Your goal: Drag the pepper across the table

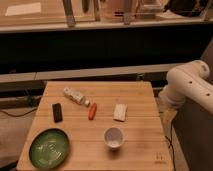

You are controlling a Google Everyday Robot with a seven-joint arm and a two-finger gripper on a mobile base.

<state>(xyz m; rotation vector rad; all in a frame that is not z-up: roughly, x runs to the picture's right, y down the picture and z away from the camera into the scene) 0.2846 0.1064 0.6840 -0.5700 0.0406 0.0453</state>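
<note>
The small red-orange pepper [92,111] lies near the middle of the light-brown plank table [135,150], just below the cap of a whitish bottle [75,96]. My white arm [189,85] shows at the right edge, beside the table's right side and apart from the pepper. The gripper itself is out of view, hidden past the arm's lower end.
A black rectangular block [57,112] lies left of the pepper. A pale rectangular piece [120,112] lies to its right. A white cup [113,137] stands toward the front and a green plate [49,147] sits at the front left. A dark counter runs behind.
</note>
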